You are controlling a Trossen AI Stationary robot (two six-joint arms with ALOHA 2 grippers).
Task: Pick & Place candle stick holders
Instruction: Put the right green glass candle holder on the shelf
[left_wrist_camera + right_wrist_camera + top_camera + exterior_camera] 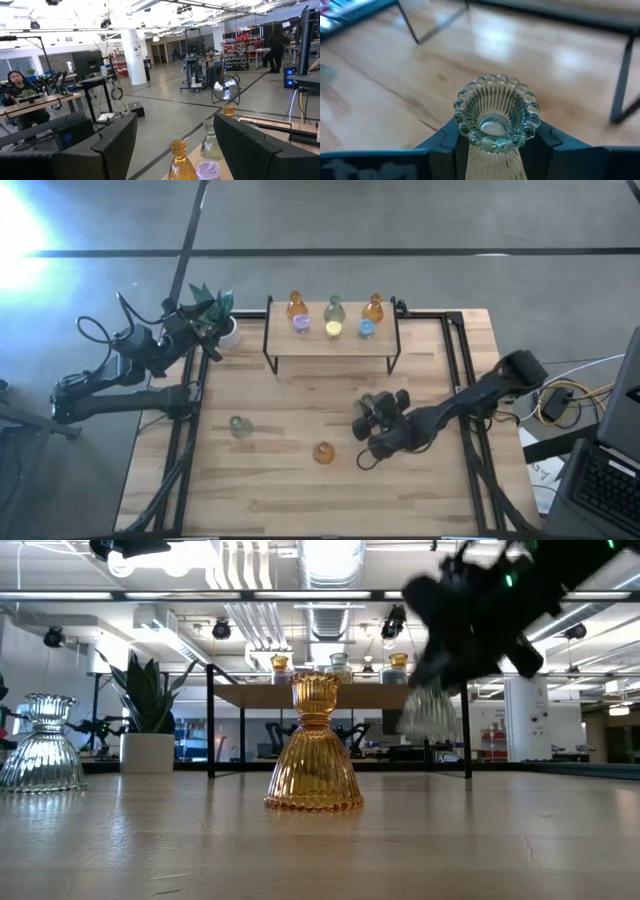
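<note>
Right wrist view: a clear, faintly green glass candle stick holder [496, 115] is seen from above, with a beaded rim around a round cup, a narrow neck and a ribbed body below. It is gripped at the neck between the two dark fingers of the right tool [495, 142], closed against the glass on both sides.

In the low view the held holder [428, 710] is seen raised above the wooden counter [320, 840], under the dark right tool [470, 615]. An amber holder [314, 745], ribbed and bell-shaped, stands upright on the counter, and a clear one [42, 745] stands at the far left edge.

In the high view three more holders are lined up behind three coloured candles in cups on a small raised shelf [383, 341] at the back. The left tool [207, 332] is held beside a potted plant [222, 315], its fingers parted around nothing.
</note>
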